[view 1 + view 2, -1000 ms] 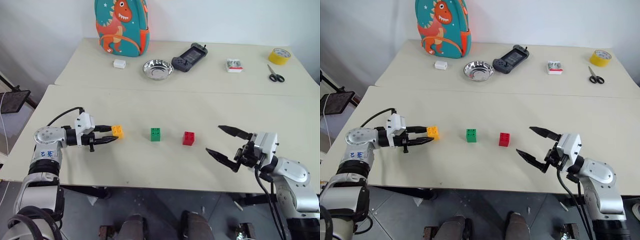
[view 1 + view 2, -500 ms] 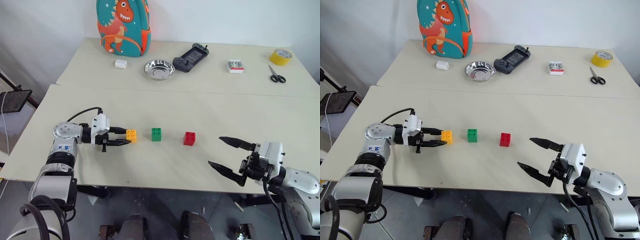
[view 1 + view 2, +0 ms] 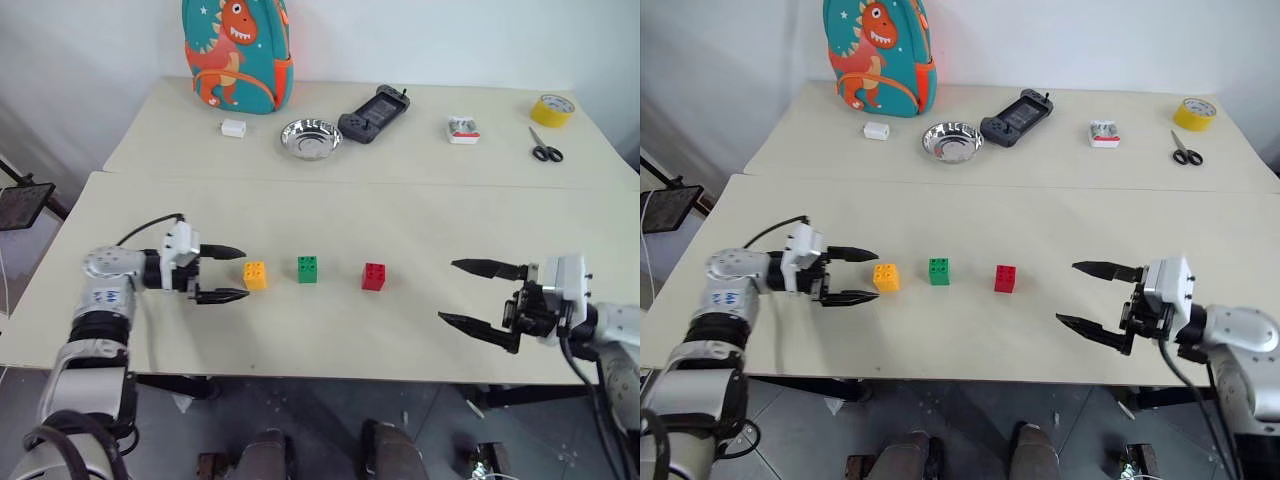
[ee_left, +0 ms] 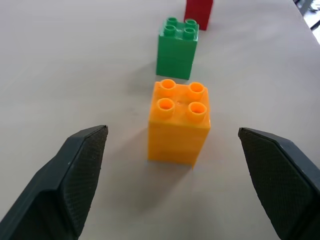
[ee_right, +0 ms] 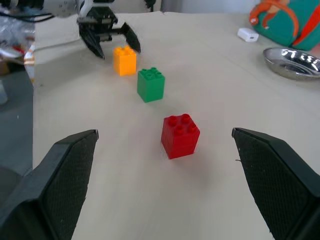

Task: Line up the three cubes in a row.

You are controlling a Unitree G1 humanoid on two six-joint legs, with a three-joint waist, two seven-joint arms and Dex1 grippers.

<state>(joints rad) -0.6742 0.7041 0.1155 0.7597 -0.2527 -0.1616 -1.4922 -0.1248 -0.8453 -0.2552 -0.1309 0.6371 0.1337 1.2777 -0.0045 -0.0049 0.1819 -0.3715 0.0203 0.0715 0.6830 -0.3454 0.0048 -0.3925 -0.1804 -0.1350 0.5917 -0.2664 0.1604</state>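
Three studded cubes stand in a row on the near table: a yellow-orange cube (image 3: 255, 275) on the left, a green cube (image 3: 308, 268) in the middle, a red cube (image 3: 374, 276) on the right. My left gripper (image 3: 231, 274) is open just left of the yellow-orange cube (image 4: 179, 121), its fingers apart and off the cube. Well to the right of the red cube (image 5: 180, 135), my right gripper (image 3: 468, 293) hovers open and holds nothing.
On the far table are a dinosaur backpack (image 3: 233, 52), a small white block (image 3: 234, 128), a metal bowl (image 3: 310, 138), a black game controller (image 3: 370, 108), a small packet (image 3: 462, 129), scissors (image 3: 545, 151) and a yellow tape roll (image 3: 556, 109).
My left gripper carried the yellow-orange cube rightward toward the green one, then opened and let it go on the table. The right gripper drifted to the right, still open.
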